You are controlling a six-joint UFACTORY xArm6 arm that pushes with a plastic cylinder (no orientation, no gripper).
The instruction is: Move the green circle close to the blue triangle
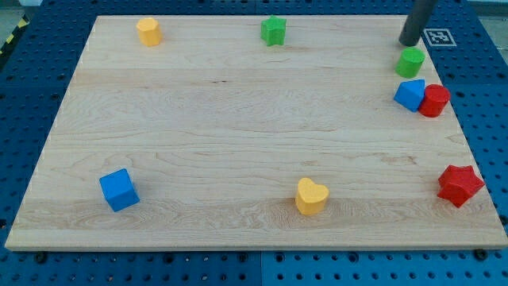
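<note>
Already close: in the camera view, the green circle sits near the worktop's top right corner, just above the blue triangle, with a narrow gap between them. My tip stands just above the green circle, so the circle lies between tip and triangle. No fingers exist here, only the rod. A red cylinder touches the triangle's right side.

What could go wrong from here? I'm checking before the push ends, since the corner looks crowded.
1. My tip sits just above the green circle; pushing further could shove it into the blue triangle and knock it away.
2. The red cylinder touches the triangle and would likely shift too.
3. The board's right edge is near; blocks might slide off.
</note>
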